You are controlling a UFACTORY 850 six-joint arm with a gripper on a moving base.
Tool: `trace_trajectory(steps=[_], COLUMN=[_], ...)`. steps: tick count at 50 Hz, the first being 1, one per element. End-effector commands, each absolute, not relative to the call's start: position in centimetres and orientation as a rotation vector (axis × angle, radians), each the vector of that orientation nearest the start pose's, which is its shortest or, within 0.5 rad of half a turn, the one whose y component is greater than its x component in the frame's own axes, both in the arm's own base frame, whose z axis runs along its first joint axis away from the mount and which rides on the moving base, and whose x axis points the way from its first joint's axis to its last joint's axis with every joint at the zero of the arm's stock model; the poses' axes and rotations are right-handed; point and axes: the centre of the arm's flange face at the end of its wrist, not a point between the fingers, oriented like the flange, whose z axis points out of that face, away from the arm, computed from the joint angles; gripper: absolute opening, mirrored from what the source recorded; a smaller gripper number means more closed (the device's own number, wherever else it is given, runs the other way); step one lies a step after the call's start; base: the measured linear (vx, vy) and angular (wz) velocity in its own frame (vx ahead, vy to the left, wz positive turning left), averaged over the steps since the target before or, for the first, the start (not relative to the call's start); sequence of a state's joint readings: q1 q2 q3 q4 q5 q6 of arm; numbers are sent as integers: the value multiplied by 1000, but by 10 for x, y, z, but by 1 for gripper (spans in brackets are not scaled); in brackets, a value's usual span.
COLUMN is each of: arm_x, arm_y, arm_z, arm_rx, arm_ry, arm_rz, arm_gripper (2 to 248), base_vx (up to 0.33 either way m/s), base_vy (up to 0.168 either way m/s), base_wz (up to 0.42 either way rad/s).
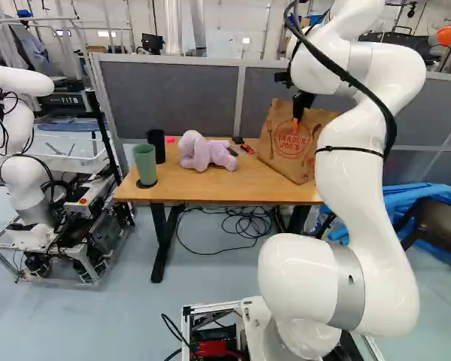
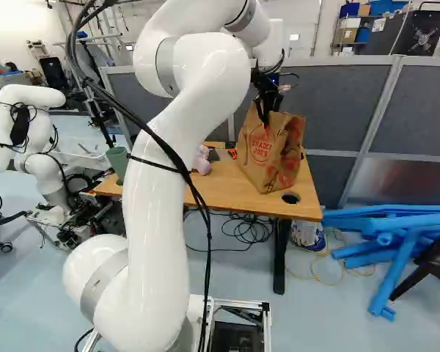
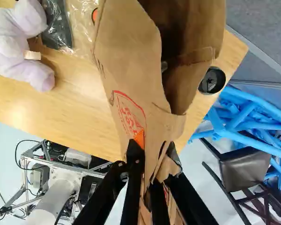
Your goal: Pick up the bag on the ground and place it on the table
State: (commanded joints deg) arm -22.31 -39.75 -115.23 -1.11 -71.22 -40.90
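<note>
Sitting beneath the end effector (image 2: 265, 121), the paper bag (image 2: 273, 160) seems clamped there by its edge.

Wrinkled, matt brown paper forms the bag (image 2: 279, 158) at a smooth, wood-topped table (image 1: 218, 186); soft plush cloth covers the toy (image 1: 198, 152) on the table, matt grey fabric-look partition (image 1: 173, 94) behind it.

There's the tool (image 2: 266, 117) pinching the brown paper bag (image 3: 126, 61) between its two fingers, its mouth gaping open ahead of them. The bag is over the wooden table (image 3: 84, 105), with a lilac plush toy (image 3: 14, 47) on one side and a round black fitting (image 3: 211, 80) on the other. Past the table's edge: blue tubes (image 3: 243, 123), a dark chair (image 3: 243, 168).
</note>
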Motion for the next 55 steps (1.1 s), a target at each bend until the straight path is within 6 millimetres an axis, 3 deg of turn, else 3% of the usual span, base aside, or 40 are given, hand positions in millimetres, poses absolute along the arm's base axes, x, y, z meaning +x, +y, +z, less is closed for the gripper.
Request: trace_trajectory(steps=[41, 42, 47, 48, 52, 53, 55], arm_x=[653, 653, 653, 653, 653, 653, 653], arm_y=[-270, -270, -270, -270, -270, -270, -270], arm_z=[613, 613, 613, 613, 613, 613, 613], arm_rx=[-3153, -3153, -3153, -3153, -3153, -3153, -3153], arm_ry=[-525, -525, -525, -525, -525, -525, -525], arm_rz=[-88, -88, -88, -88, -88, -88, -88], arm_gripper=[21, 37, 37, 70, 70, 103, 103], base_vx=[0, 0, 0, 0, 0, 0, 0], base_vy=[0, 0, 0, 0, 0, 0, 0], base_wz=[0, 0, 0, 0, 0, 0, 0])
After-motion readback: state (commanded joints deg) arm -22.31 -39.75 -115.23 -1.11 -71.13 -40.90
